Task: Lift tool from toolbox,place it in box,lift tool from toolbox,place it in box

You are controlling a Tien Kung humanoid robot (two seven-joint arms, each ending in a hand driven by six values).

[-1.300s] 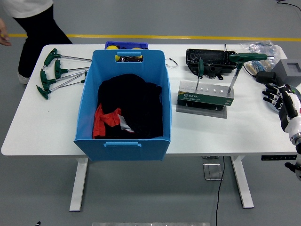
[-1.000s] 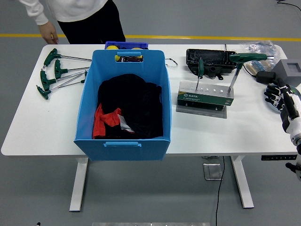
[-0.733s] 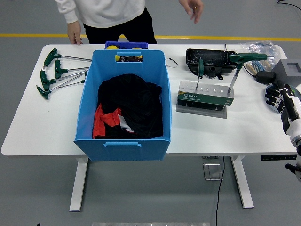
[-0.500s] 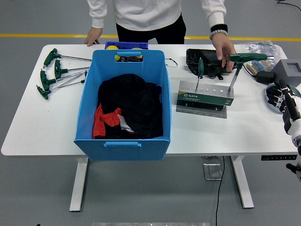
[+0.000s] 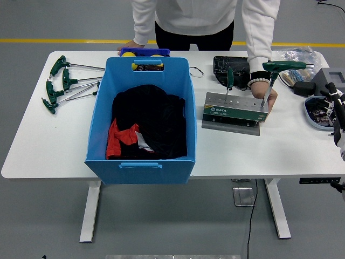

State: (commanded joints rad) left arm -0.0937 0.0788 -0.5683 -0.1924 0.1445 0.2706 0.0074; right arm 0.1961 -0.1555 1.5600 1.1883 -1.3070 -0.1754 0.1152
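Observation:
The metal tool stand point(image 5: 235, 110) sits right of centre with two green T-handle wrenches upright in it, a small one point(image 5: 229, 76) and a tall one point(image 5: 281, 66). A person at the far side rests one hand point(image 5: 268, 97) on the stand's right end, by the tall wrench's shaft. The big blue box point(image 5: 184, 102) stands at centre with black and red cloth point(image 5: 145, 121) inside. My right hand point(image 5: 337, 108) hovers at the picture's right edge, fingers relaxed and empty, well clear of the stand. My left arm is out of sight.
Several green T-handle wrenches point(image 5: 60, 83) lie at the far left. A black tray point(image 5: 232, 66), a plastic bag point(image 5: 295, 55), a grey box point(image 5: 334, 76) and a bowl point(image 5: 312, 112) crowd the back right. The person's other hand point(image 5: 129, 45) rests by a small blue bin point(image 5: 144, 52).
The person walked in from the left, leaned over the far side and put a hand on the tool stand. My right hand drew back toward the right edge.

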